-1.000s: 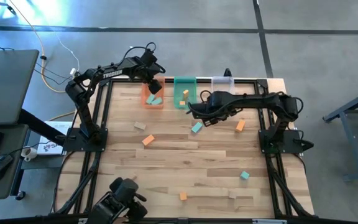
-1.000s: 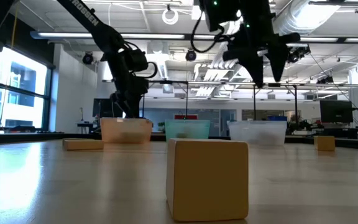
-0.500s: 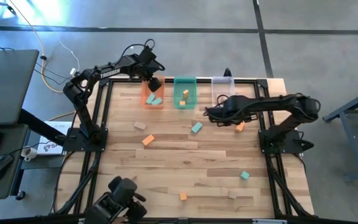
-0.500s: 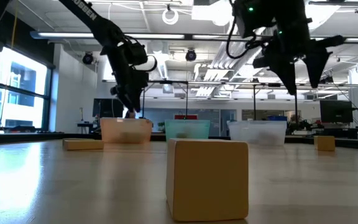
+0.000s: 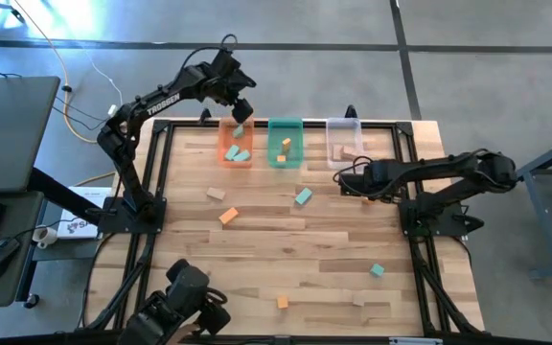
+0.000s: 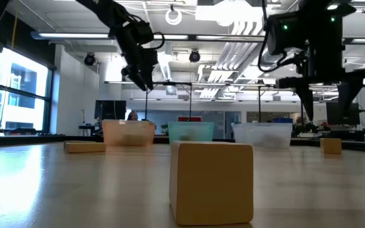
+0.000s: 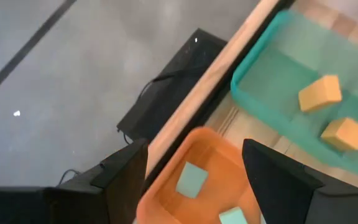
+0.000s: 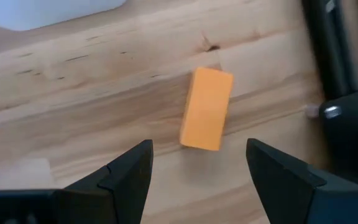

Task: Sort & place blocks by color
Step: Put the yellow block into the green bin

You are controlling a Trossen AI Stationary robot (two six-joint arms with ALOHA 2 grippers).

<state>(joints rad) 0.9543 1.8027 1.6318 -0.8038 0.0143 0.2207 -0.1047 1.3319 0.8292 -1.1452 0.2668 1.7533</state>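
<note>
Tan block (image 6: 211, 182) nearest on table (image 5: 295, 249) | loose teal (image 5: 303, 196) and orange (image 5: 228, 217) blocks mid-table | right gripper (image 8: 197, 180) fingers apart, empty, over orange block (image 8: 206, 117) | left gripper (image 7: 194, 180) fingers apart, empty, above orange tray (image 7: 166, 186) holding 3 teal blocks (image 7: 191, 180) | green tray (image 7: 260, 99) holds 2 orange blocks (image 7: 319, 93)

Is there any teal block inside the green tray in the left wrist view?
No, the green tray holds only two orange blocks; the teal blocks lie in the orange tray.
</note>
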